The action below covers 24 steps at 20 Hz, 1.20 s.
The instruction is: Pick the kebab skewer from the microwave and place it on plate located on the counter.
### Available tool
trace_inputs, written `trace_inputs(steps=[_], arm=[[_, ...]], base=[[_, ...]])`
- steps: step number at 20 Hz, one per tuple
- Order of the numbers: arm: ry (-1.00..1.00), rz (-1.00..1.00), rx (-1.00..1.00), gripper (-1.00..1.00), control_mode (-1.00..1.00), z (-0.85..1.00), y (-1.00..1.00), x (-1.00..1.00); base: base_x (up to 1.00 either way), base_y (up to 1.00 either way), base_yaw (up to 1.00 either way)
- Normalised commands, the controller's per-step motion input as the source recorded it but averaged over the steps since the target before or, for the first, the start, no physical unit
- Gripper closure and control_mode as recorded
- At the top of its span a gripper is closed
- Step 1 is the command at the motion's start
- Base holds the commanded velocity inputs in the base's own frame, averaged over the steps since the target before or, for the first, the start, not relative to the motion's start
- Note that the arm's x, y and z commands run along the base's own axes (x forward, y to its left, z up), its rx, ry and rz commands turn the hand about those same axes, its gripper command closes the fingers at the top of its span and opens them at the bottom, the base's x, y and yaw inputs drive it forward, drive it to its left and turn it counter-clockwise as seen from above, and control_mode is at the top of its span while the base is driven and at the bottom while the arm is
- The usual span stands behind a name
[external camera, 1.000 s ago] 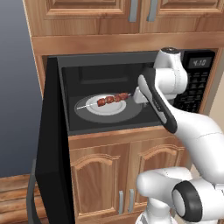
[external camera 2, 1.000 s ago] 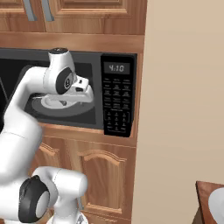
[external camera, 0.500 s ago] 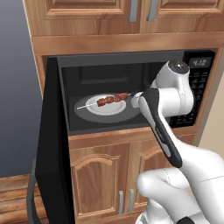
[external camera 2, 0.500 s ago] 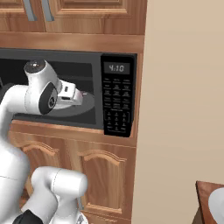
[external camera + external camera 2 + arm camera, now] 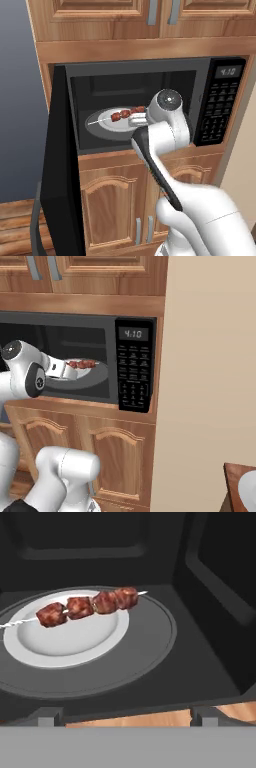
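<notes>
The kebab skewer (image 5: 90, 605), a pale stick with several reddish-brown meat chunks, lies across a small white plate (image 5: 65, 637) on the grey turntable (image 5: 150, 647) inside the black microwave (image 5: 220, 100). Its door (image 5: 62, 165) stands swung open at the left. My gripper (image 5: 125, 717) is open at the cavity's front lip, fingertips (image 5: 50, 714) wide apart, a short way in front of the skewer and touching nothing. From the base, the hand (image 5: 136, 119) sits just right of the skewer (image 5: 124, 114). The right base view shows the gripper (image 5: 74, 372) left of the skewer (image 5: 80, 363).
The microwave's button panel (image 5: 132, 366) reads 4:10. Wooden cabinet doors (image 5: 115, 200) sit below, and more cabinets above. A tan wall (image 5: 210, 381) stands to the right. At the far lower right, the edge of a pale plate (image 5: 248, 487) rests on a brown counter corner (image 5: 232, 476).
The arm has swung down and to the left, bringing the hand from in front of the panel side into the microwave's opening, close to the skewer. The skewer has not moved.
</notes>
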Motion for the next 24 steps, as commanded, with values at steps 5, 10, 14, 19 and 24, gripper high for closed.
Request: trace_inputs(steps=[5,10,14,19,24], arm=[[0.00,-0.18,0.01,-1.00,-1.00,0.00,0.25,0.43],[0.00,-0.15,0.00,-1.00,-1.00,0.00,0.20,0.49],[0.00,-0.03,0.02,-1.00,-1.00,0.00,0.00,0.57],[0.00,0.00,0.02,-1.00,-1.00,-0.03,0.00,0.43],[0.00,0.00,0.00,-1.00,-1.00,-0.25,0.00,0.31]], base=[[0.00,0.00,0.00],[0.00,0.00,0.00],[0.00,0.00,0.00],[0.00,0.00,0.00],[0.00,0.00,0.00]])
